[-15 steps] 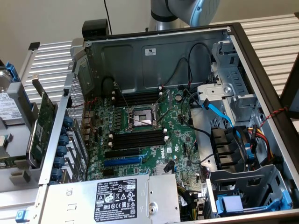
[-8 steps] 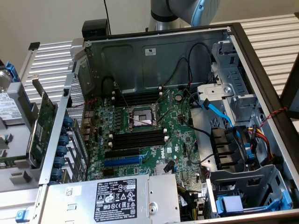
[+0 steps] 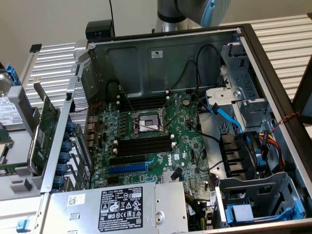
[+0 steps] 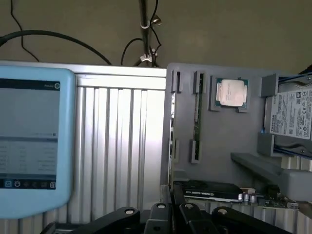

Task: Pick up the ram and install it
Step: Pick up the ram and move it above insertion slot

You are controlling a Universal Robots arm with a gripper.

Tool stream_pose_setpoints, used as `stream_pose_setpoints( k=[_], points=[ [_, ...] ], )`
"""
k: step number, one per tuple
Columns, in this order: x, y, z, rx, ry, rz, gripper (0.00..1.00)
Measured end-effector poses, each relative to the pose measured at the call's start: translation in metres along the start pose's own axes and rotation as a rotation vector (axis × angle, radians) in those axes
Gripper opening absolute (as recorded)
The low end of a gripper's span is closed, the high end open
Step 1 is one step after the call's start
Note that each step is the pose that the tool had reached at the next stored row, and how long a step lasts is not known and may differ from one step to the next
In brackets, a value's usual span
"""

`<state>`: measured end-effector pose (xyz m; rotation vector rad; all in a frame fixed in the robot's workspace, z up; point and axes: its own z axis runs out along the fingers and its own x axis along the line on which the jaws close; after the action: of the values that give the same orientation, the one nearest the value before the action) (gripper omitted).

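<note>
The ram [image 4: 197,116] is a thin dark green stick standing on edge between grey clips on a grey parts holder [image 4: 219,141]. My gripper [image 4: 171,196] is shut with nothing between its fingers, and its black linkage is a good way short of the ram. Part of the arm [image 3: 187,12] rises behind the open computer case [image 3: 161,58]. Inside the case lies the green motherboard [image 3: 187,126] with black memory slots [image 3: 144,145] on either side of the processor socket [image 3: 146,123].
On the holder sit a processor [image 4: 232,92], a hard drive [image 4: 292,112] and a black card [image 4: 209,191]. A light blue pendant [image 4: 34,141] stands on the ribbed metal table [image 4: 122,146]. A green expansion card [image 3: 46,126] stands left of the case. Cables and a fan [image 3: 243,153] crowd the case's right.
</note>
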<state>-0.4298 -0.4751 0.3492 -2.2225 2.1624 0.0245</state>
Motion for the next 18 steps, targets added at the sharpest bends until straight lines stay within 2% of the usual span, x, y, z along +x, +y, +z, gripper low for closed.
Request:
stream_pose_setpoints(
  k=[3, 6, 9, 12, 15, 18],
  points=[
    [0.001, -0.006, -0.0021, -0.0069, -0.0004, 0.0, 0.13],
    [0.001, -0.006, -0.002, -0.0071, -0.0004, 0.0, 0.13],
    [0.001, -0.0167, -0.005, -0.0095, 0.0, 0.0, 0.13],
    [0.002, -0.0282, -0.0139, -0.0096, -0.0001, 0.0, 0.13],
    [0.003, -0.036, -0.0233, -0.0094, -0.004, 0.0, 0.13],
    [0.003, -0.0455, -0.0323, -0.0103, -0.0048, -0.001, 0.13]
  ],
)
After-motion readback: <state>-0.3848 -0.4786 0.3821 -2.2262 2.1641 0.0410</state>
